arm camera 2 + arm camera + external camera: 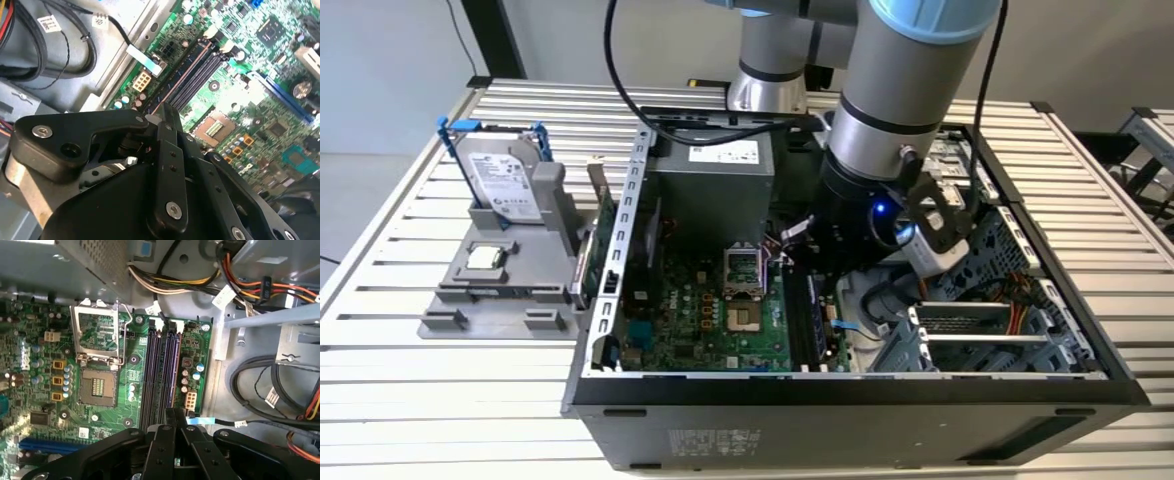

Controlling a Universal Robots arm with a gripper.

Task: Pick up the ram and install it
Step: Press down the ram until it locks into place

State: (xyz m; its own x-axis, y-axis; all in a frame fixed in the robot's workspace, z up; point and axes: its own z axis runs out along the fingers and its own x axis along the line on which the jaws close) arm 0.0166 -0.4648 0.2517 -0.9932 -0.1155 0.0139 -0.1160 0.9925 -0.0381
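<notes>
Nearest, on the slatted desk (427,400), an open computer case (854,420). Inside, above the memory slots (160,370), the gripper (175,415), fingers pinched narrow, seemingly on nothing. Outside the case wall, at the exterior view's left, an expansion card on edge in a grey holder (507,290). Farther back, a hard drive (500,180).

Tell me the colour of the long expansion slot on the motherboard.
Blue. The expansion slot shows best in the first wrist view, near the gripper.
</notes>
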